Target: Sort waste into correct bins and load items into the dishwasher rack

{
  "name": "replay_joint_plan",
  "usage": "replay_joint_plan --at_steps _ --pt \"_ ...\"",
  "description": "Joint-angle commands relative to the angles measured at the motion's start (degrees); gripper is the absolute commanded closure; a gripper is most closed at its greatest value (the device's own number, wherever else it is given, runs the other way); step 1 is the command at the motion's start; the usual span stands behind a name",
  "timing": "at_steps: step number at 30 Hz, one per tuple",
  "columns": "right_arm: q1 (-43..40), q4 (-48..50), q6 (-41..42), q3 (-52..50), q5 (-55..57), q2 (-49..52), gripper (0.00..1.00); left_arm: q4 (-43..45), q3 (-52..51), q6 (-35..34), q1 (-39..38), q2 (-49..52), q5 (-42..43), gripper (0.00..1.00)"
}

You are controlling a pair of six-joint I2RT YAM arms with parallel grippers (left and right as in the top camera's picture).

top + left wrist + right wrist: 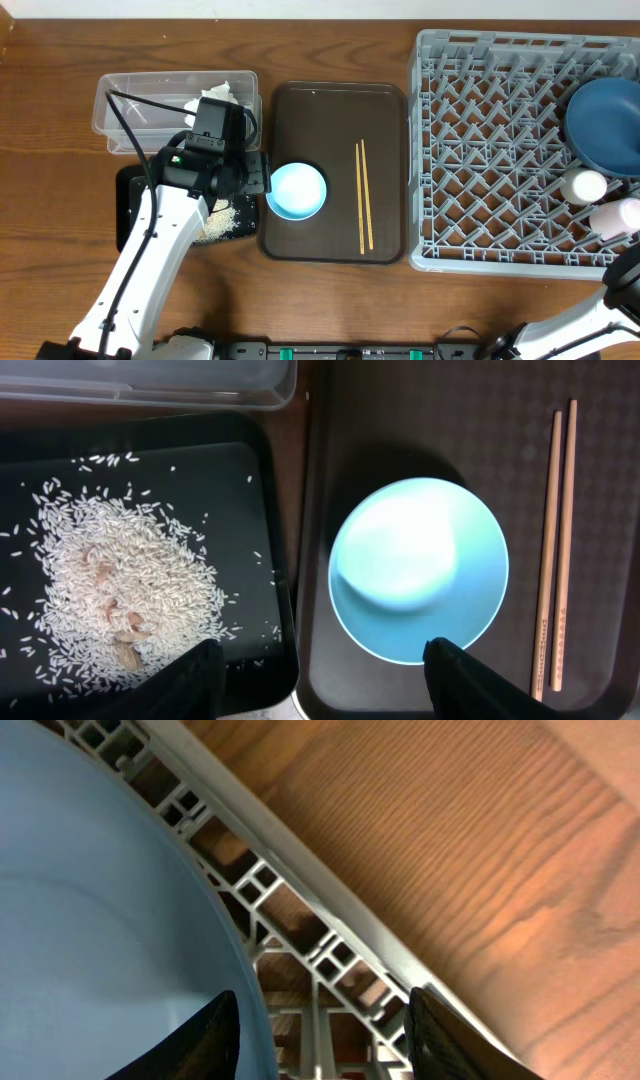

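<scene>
Left of the bench's middle, the left gripper [330,680] hangs with its fingers spread wide and empty over the seam between the black tray [200,470] and the brown tray [330,110]. The small bowl [418,570], round, glossy and pale blue, sits on the brown tray just beside it, toward the left edge, so this arm is far nearer. The chopsticks [364,195], thin wood, lie farther right with their long axis running front to back. Rice [110,590] lies loose on the black tray, and crumpled paper [215,97] sits in the clear tub [140,100] near the far-left corner. By the right edge the right gripper [325,1035], also spread and empty, is over the grey lattice rack [480,150], close to the big bowl [605,120]
</scene>
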Motion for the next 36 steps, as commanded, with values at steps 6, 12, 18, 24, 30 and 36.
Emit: replay_joint_plan --at_steps 6,12,18,24,30,36 --pt "-0.7 0.4 0.9 0.3 -1.5 1.5 0.75 0.0 0.3 -0.3 0.3 -0.2 -0.3 0.33" --pt "-0.7 0.7 0.9 0.4 -1.6 0.8 0.99 0.0 0.3 -0.4 0.3 -0.2 -0.3 0.33" --pt "-0.6 6.4 0.2 0.4 -3.4 -5.6 0.99 0.0 0.3 -0.4 0.3 -0.2 -0.3 0.33" --pt "1.5 16.4 -10.1 0.4 -7.3 -15.2 0.99 0.0 0.3 -0.3 0.3 -0.2 -0.3 0.33" --pt "6.9 21.4 -31.3 0.4 -6.8 -19.1 0.99 0.1 0.3 -0.3 0.3 -0.2 -0.3 0.33" --pt "13.1 23.2 -42.5 0.4 7.4 -18.7 0.99 0.1 0.3 -0.3 0.3 -0.2 -0.3 0.33"
